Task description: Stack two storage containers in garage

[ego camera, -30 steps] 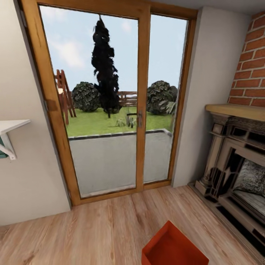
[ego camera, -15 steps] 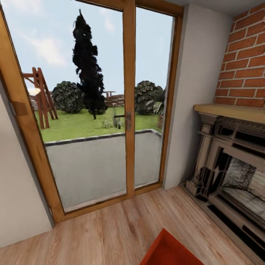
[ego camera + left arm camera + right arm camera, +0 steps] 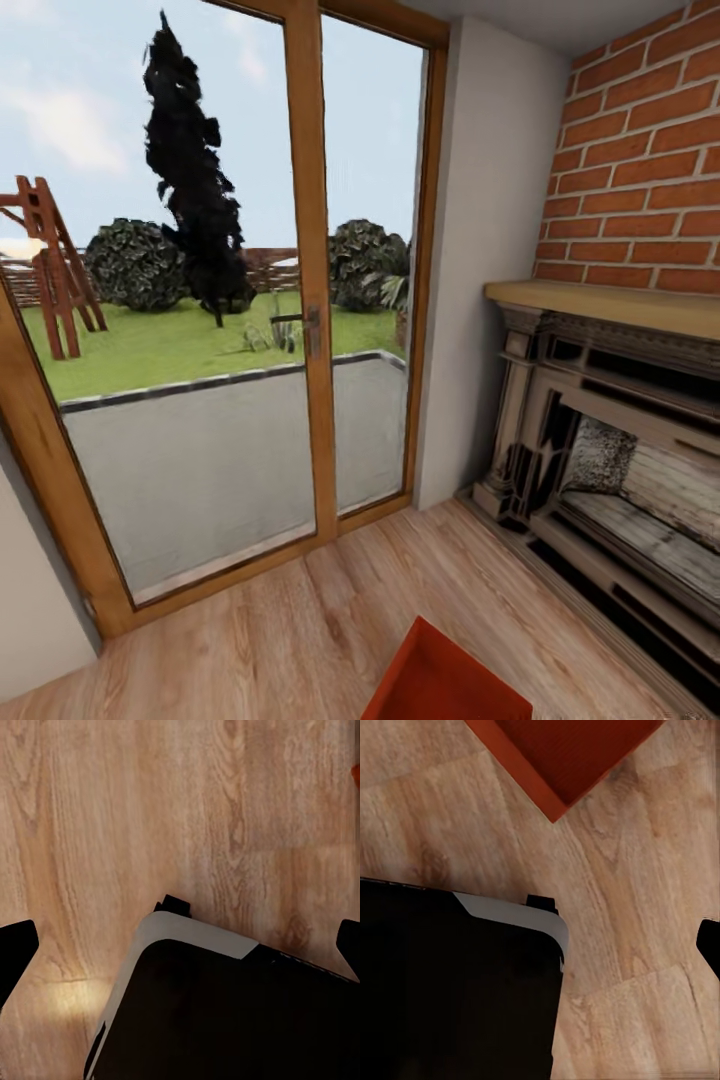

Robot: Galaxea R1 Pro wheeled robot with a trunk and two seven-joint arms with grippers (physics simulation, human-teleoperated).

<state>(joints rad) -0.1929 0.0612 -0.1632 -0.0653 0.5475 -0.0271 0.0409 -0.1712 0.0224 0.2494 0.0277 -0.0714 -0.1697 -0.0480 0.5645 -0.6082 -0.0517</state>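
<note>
A red bin sits on the wood floor at the near edge of the head view, cut off by the frame. In the right wrist view the bin has a corner pointing toward the robot's dark base, apart from it. Of the right claw only one dark fingertip shows at the edge, well apart from the bin; whether that claw is spread or closed I cannot tell. The left claw hangs over bare planks with fingertips wide apart, holding nothing. Farther off stand the glass doors, and to the right the fireplace under red brick.
</note>
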